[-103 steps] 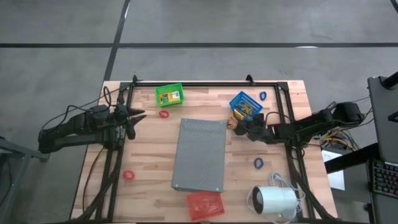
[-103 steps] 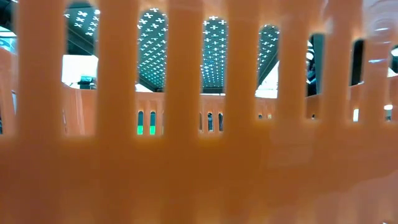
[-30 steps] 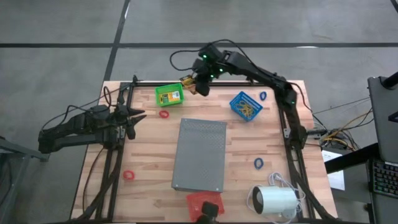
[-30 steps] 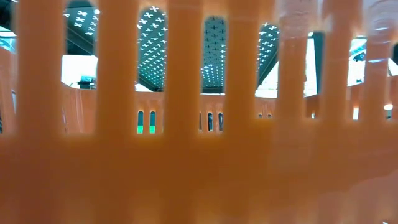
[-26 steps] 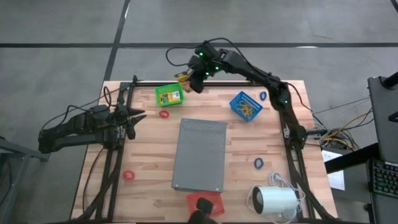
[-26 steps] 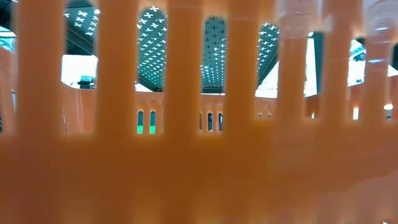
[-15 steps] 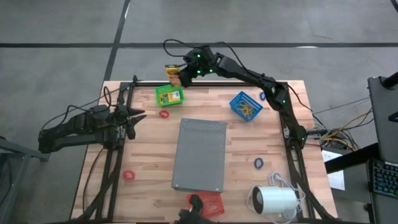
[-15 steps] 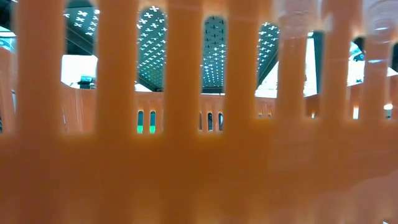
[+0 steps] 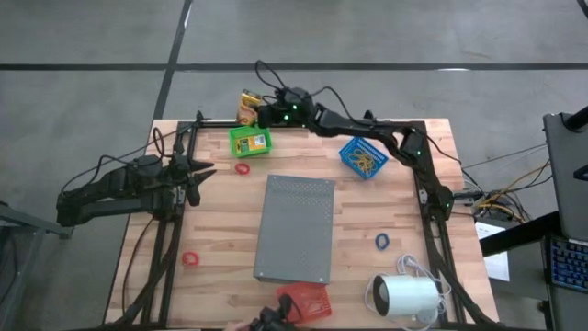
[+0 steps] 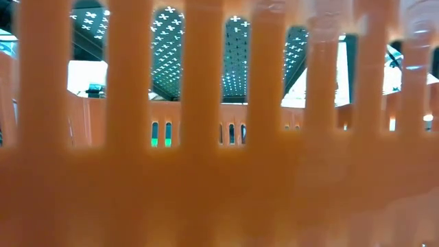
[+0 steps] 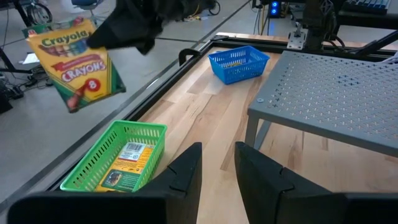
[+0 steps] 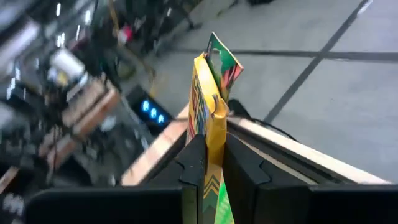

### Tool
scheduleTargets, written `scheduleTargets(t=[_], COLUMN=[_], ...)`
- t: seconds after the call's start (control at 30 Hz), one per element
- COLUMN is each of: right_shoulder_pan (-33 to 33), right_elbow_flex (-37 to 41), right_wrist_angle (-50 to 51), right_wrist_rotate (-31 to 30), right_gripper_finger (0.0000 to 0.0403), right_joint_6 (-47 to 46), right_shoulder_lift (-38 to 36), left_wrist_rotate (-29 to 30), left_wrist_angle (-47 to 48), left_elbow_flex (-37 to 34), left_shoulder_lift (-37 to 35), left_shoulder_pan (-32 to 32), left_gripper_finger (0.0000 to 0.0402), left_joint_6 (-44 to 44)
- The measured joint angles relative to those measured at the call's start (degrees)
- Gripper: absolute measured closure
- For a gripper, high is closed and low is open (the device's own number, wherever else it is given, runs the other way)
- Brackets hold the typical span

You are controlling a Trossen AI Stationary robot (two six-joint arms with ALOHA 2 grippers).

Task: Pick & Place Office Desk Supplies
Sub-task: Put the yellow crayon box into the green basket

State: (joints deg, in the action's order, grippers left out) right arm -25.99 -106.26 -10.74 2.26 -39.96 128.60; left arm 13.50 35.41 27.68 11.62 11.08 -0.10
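Gripping a flat yellow cardboard crayon box (image 9: 247, 105), the right pincer (image 9: 256, 112) hovers past the surface's (image 9: 220, 230) far edge; left pincer (image 9: 204, 175) slightly parted, empty.

From the left arm's wrist, its own two dark fingers (image 11: 186, 171) sit with a narrow gap between them, nothing held, over the wooden table (image 11: 211, 118). Just ahead lies a green basket (image 11: 118, 158) with a flat printed box inside. Above it, out past the table's edge, the other arm's gripper (image 11: 134, 25) holds a yellow crayon box (image 11: 78, 62) in the air. Farther off sits a blue basket (image 11: 238, 62), beside the grey perforated slab (image 11: 336, 93) raised on legs.
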Motion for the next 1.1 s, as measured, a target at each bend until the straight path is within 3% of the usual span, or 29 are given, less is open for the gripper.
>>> scheduleTargets(t=[0.2,0.37,0.53,0.87,1.1], right_shoulder_pan=[2.35,5.39,7.89,8.33,8.91], right_elbow_flex=[7.54,9.99,10.16,10.12,7.7], right_wrist_angle=[-14.41,-15.63,-14.99,-6.38,-2.48], right_wrist_rotate=[-10.49,-24.94,-33.67,-35.23,-36.79], right_gripper_finger=[0.0364,0.0365,0.0364,0.0364,0.0364], right_joint_6=[-6.66,-14.65,-18.08,-42.7,-43.95], right_shoulder_lift=[0.0,0.0,0.0,0.0,0.04], left_wrist_rotate=[0.01,0.02,0.02,0.01,0.02], left_wrist_angle=[-0.01,-0.01,0.0,0.01,-0.01], left_elbow_flex=[0.0,0.0,0.0,0.0,0.01], left_shoulder_lift=[-0.02,-0.02,-0.01,-0.01,-0.01], left_shoulder_pan=[0.01,0.0,0.0,0.0,0.0], left_gripper_finger=[0.0303,0.0303,0.0303,0.0303,0.0303], left_joint_6=[0.0,0.0,0.0,0.0,0.0])
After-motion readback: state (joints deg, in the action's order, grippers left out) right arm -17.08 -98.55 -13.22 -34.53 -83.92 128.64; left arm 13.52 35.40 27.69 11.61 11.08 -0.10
